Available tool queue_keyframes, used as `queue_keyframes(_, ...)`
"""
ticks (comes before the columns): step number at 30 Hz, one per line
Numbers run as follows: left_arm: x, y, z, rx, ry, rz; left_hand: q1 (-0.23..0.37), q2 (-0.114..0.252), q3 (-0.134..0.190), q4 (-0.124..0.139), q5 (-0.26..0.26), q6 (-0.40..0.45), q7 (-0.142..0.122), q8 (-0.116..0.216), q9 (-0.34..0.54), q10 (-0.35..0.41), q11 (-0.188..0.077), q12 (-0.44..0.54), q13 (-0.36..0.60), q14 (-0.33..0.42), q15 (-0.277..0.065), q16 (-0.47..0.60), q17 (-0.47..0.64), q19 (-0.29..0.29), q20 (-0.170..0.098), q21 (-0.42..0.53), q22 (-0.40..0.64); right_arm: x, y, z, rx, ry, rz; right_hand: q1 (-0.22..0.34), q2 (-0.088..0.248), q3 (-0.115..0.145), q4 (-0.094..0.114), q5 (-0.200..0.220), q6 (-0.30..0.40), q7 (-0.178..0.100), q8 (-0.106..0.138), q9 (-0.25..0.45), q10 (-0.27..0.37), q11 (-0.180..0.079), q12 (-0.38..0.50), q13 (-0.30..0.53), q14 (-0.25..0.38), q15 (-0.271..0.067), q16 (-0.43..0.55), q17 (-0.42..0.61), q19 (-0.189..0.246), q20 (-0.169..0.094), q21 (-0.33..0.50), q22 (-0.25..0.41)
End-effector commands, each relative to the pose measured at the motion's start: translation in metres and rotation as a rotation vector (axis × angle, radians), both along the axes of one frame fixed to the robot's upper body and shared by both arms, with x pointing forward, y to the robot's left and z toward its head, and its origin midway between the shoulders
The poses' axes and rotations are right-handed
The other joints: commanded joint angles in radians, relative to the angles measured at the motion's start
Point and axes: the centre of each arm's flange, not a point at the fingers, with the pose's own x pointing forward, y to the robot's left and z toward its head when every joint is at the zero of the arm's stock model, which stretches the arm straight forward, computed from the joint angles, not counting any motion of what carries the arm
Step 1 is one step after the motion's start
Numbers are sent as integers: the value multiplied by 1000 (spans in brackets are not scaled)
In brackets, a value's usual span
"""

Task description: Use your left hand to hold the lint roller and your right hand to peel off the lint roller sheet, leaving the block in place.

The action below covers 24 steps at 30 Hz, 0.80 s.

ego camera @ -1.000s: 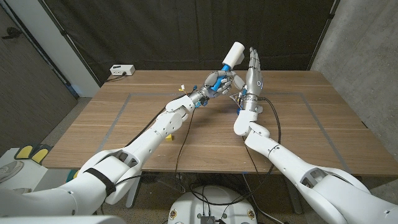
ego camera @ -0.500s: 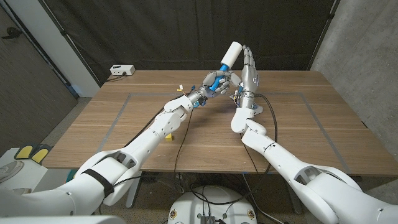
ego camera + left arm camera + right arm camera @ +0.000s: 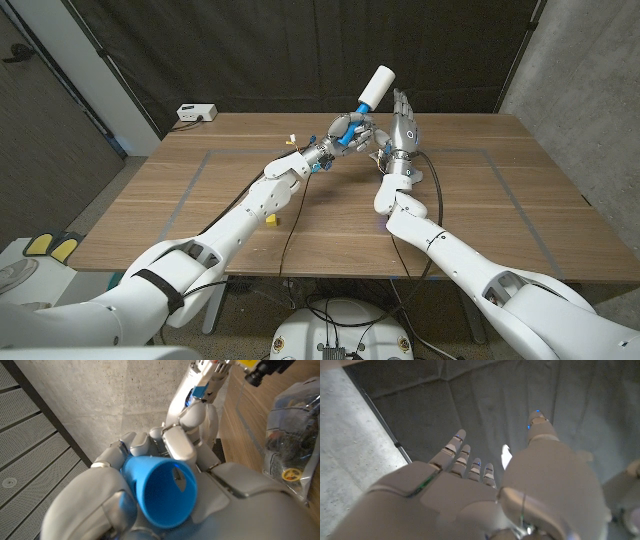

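Gripping the blue plastic handle, the left hand tilts the white cylindrical lint roller up and away. Its roll lies just beside the spread, empty fingers of the right hand, which is the nearer free hand.

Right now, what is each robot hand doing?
Left hand: grips the lint roller by its blue handle.
Right hand: open, fingers spread, holding nothing.

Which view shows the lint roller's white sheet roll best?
The head view: the lint roller stands tilted in the left hand, white roll fully exposed. The left wrist view shows its blue handle end; the right wrist view catches a white sliver past the right hand.
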Motion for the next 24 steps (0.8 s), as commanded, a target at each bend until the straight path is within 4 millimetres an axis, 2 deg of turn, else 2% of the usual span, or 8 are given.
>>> queue_keyframes(1, -1, -2, 2, -10, -10, -36, -110, 121, 115, 108, 6, 104, 2, -4, -6, 236, -149, 300, 2, 8, 4, 3, 3, 13, 3, -1, -5, 7, -12, -8, 96, 41, 20, -34, -11, -30, 18, 1, 4, 45, 1, 2, 6, 19, 5, 2, 4, -80, 3, 7, -2, -32, -2, 3)
queue_keyframes(4, -2, -4, -2, -48, -3, -78, -110, 122, 116, 108, 6, 100, 5, 6, 10, 236, -149, 300, 2, 7, 2, 7, 9, 12, 3, 0, -3, 7, -16, -7, 146, 35, 56, -47, -12, -44, 27, 3, 4, 78, 2, 2, 5, 41, 5, 2, 9, -70, 6, 10, 2, -27, -1, 3)
queue_keyframes(7, -6, -8, -5, -91, 1, -124, -110, 122, 116, 108, 5, 102, 9, 2, 4, 237, -146, 300, 2, 11, 3, 10, 13, 14, 4, -2, -8, 9, -19, -8, 188, 16, 85, -59, -13, -53, 34, 5, 4, 88, 3, 2, 5, 59, 6, 2, 12, -52, 8, 12, 4, -13, 0, 3)
queue_keyframes(8, -7, -9, -6, -107, 5, -130, -110, 122, 116, 108, 5, 99, 9, 7, 14, 236, -146, 300, 2, 9, 3, 8, 11, 17, 3, -6, -17, 10, -20, -9, 195, 10, 93, -67, -13, -58, 39, 6, 7, 79, 4, 2, 5, 60, 6, 2, 13, -51, 8, 13, 5, -10, 1, 4)
queue_keyframes(11, -7, -10, -9, -148, 32, -125, -109, 124, 115, 108, 3, 95, 11, 7, 18, 234, -148, 300, 2, 9, 4, 6, 9, 12, 4, 0, -9, 10, -21, -8, 188, 5, 91, -79, -9, -65, 47, 7, 12, 75, 7, 3, 7, 64, 8, 2, 15, -44, 9, 15, 7, -1, 2, 4)
queue_keyframes(14, -6, -7, -14, -190, 99, -84, -109, 125, 115, 109, 1, 86, 5, 10, 27, 232, -146, 300, 2, 5, 0, 3, 7, 11, 3, -1, -13, 9, -22, -6, 175, -1, 79, -87, -5, -71, 53, 8, 15, 69, 8, 3, 12, 56, 10, 3, 15, -49, 10, 16, 8, 2, 2, 3)
queue_keyframes(19, -8, 4, -25, -234, 203, -32, -107, 126, 115, 113, -2, 86, 6, 4, 23, 229, -150, 300, 1, 5, 2, -7, -9, 11, 2, -1, -18, 8, -26, -5, 174, -1, 73, -89, -2, -76, 55, 10, 19, 66, 9, 3, 15, 53, 11, 3, 14, -53, 9, 17, 7, 2, 1, 3)
queue_keyframes(24, -16, 11, -33, -252, 225, -62, -105, 125, 116, 114, -2, 87, 10, 5, 25, 231, -149, 300, 1, 8, 3, -6, -14, 13, 3, -6, -31, 9, -29, -6, 194, -4, 90, -94, 0, -82, 59, 11, 21, 65, 9, 3, 15, 54, 11, 3, 10, -57, 8, 18, 4, 2, 0, 3)
